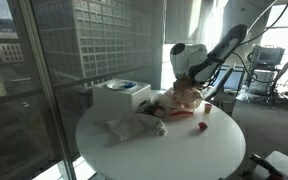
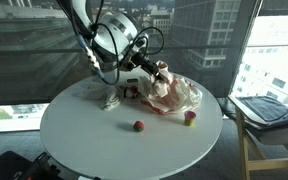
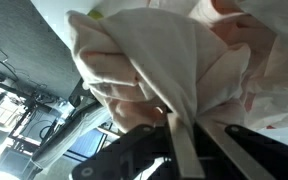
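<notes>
A crumpled translucent plastic bag (image 2: 171,92) with red print lies on the round white table (image 2: 94,135); it also shows in an exterior view (image 1: 180,100). My gripper (image 2: 156,70) is at the bag's top and is shut on a fold of it. In the wrist view the bag (image 3: 174,60) fills much of the frame and a strip of it is pinched between my fingers (image 3: 189,140). One small red fruit lies on the table in front of the bag; it shows in an exterior view (image 1: 201,127).
A white box-shaped appliance (image 1: 121,95) stands at the table's back by the window. A crumpled whitish cloth or wrapper (image 1: 132,126) lies beside it, also seen in an exterior view (image 2: 111,99). A chair with a dark cushion stands beside the table.
</notes>
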`<state>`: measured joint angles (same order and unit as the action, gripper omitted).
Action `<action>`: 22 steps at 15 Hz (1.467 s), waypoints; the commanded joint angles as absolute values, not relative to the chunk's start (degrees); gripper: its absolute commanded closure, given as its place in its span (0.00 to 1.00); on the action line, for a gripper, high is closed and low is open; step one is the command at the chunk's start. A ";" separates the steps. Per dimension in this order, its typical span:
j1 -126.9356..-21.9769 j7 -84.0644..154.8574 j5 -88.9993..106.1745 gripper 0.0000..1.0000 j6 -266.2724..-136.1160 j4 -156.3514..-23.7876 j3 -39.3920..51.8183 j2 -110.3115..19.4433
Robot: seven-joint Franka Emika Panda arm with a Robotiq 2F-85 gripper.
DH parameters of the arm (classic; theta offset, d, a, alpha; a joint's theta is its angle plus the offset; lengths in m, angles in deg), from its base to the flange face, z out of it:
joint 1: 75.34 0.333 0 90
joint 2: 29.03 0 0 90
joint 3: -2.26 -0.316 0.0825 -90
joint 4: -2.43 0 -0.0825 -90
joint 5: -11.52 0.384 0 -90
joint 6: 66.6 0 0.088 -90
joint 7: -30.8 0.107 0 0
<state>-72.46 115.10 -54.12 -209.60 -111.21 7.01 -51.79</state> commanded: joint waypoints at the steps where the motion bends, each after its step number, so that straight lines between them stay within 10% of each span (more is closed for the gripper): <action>1: -73.62 114.74 -54.16 0.92 -211.75 -103.25 7.23 -58.82; 9: -75.68 111.98 -51.24 0.92 -216.19 -89.14 7.48 -73.58; 17: -70.38 105.58 -37.42 0.19 -213.98 -102.86 7.25 -61.69; 22: -70.49 96.90 -31.02 0.00 -205.95 -113.08 3.98 -51.34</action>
